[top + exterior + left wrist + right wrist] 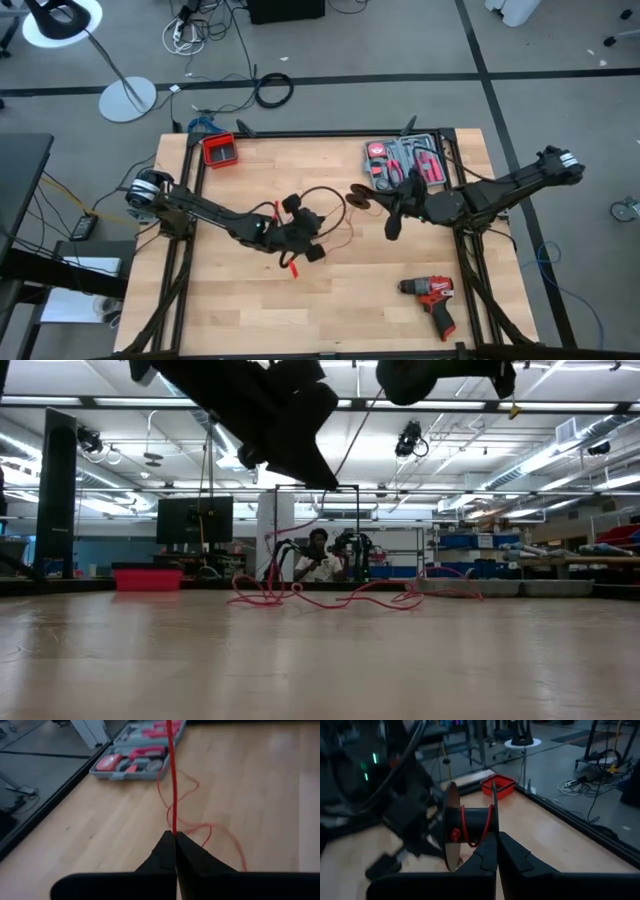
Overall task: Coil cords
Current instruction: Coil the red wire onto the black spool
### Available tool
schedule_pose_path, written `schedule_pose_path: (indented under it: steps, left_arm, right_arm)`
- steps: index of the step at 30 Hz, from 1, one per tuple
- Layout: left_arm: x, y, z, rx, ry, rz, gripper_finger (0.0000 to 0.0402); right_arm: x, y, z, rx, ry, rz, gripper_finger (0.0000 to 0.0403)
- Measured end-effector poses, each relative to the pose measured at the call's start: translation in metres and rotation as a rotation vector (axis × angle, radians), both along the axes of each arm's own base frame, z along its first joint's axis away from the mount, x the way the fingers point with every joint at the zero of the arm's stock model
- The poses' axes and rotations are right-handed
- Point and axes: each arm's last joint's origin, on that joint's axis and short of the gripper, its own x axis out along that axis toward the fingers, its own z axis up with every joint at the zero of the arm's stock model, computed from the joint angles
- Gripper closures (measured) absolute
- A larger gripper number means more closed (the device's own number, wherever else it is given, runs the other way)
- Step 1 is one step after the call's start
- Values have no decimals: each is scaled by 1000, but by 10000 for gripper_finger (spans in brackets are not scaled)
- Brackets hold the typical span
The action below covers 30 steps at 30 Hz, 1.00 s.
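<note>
A red bin (220, 150) sits near the far left corner of the worktop (230, 310); in the low view it shows as a flat red box (148, 578) at the left.

The left gripper (322, 236) hangs over the middle of the worktop. Its jaws are pressed together on a taut red strand of the cords (171, 780), which runs straight out from the fingertips in the left wrist view.

The rest of the cords (325, 205) lies slack on the wood at the centre, a thin loop arcing between the two grippers; the low view shows red strands (330, 597) sprawled flat on the worktop. More loose red wire (210, 832) curls on the boards beyond the left jaws.

Just right of centre the right gripper (392, 212) has its jaws closed. In the right wrist view a dark spool (457, 827) with a few turns of red wire stands right at its fingertips, its near flange apparently pinched between them.

Behind the right gripper, at the far edge, lies an open tool case (410, 160) with red-handled tools, seen also in the left wrist view (135, 760).

A red drill (432, 295) lies near the front right corner, well apart from both arms.
</note>
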Motion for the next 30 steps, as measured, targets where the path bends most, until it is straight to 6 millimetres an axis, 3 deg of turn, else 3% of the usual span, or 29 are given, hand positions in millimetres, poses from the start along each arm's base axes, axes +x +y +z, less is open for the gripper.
schedule_pose_path:
  steps: [8,20,30]
  left_arm:
    - [5,7,3,-52,-146,30,402]
    - [9,10,-8,-116,-135,46,402]
    - [13,13,-10,-146,-159,34,402]
  right_arm:
    - [32,-1,-11,54,-78,-52,402]
    - [69,-16,-29,74,-125,-70,402]
    - [93,-36,-56,33,-62,-159,402]
